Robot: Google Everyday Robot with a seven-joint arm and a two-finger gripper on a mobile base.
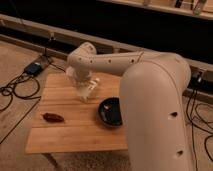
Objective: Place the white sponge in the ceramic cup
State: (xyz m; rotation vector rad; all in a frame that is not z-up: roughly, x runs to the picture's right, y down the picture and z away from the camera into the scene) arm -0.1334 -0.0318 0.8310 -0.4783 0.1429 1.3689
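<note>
My gripper [85, 93] hangs over the middle of the wooden table [70, 136], just left of a dark round bowl [111, 111]. A small white block, the white sponge [84, 96], shows at the gripper's tip, held off the table top. The gripper looks shut on it. The spot on the table where the sponge lay is bare. No other cup shows. My thick white arm [155, 105] reaches in from the right foreground and hides the table's right end.
A dark reddish-brown elongated object [52, 117] lies near the table's left front. A blue box [34, 68] and cables [12, 92] lie on the floor to the left. A dark wall with a ledge runs behind the table.
</note>
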